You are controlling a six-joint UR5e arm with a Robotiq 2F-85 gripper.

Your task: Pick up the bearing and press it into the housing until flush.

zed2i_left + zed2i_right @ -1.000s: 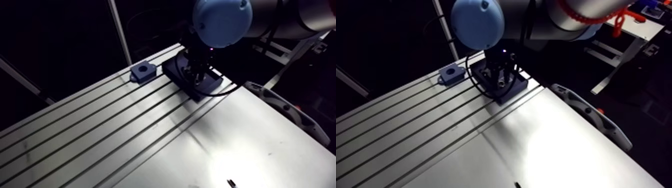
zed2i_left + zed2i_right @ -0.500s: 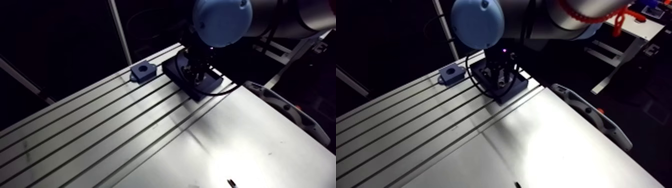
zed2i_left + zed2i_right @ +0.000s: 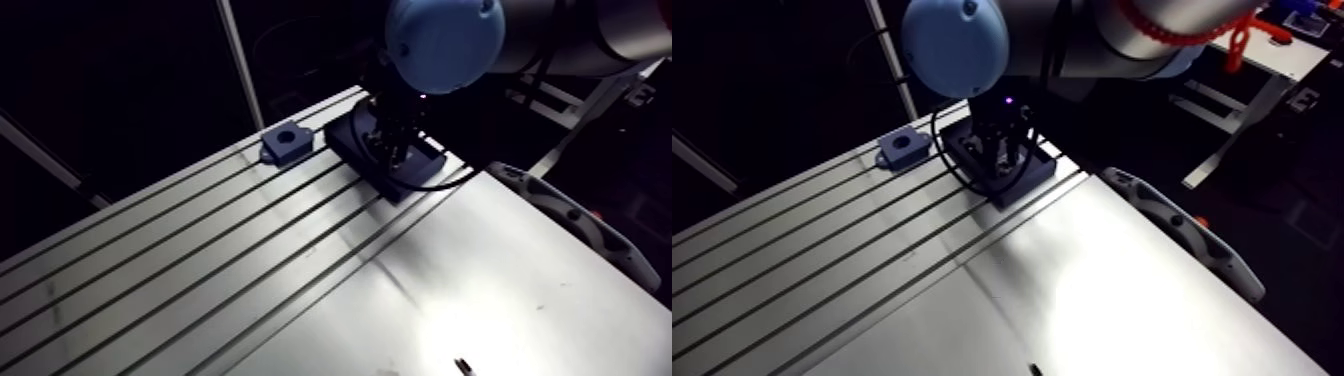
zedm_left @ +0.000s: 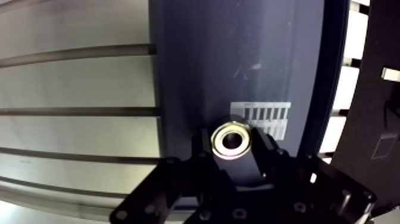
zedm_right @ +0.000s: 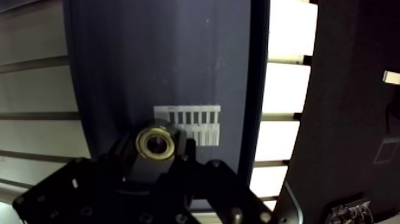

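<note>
In the wrist view a small metal bearing [image 4: 232,139] with a brass-coloured ring sits between the two dark fingers of my gripper [image 4: 233,148]. The fingers press it from both sides, so the gripper is shut on it. It hangs just over a dark blue tray [image 4: 238,59], beside a white barred label [image 4: 262,116]. In the arm view the gripper [image 3: 393,150] stands over that tray [image 3: 420,172] at the table's far end. The blue housing [image 3: 285,143], a small block with a round hole, lies on the table to the tray's left, apart from the gripper.
The slotted aluminium table [image 3: 250,260] runs from the tray toward the near side, with long grooves. A smooth plate [image 3: 480,290] covers its right part. A pale curved part [image 3: 580,220] lies along the table's right edge.
</note>
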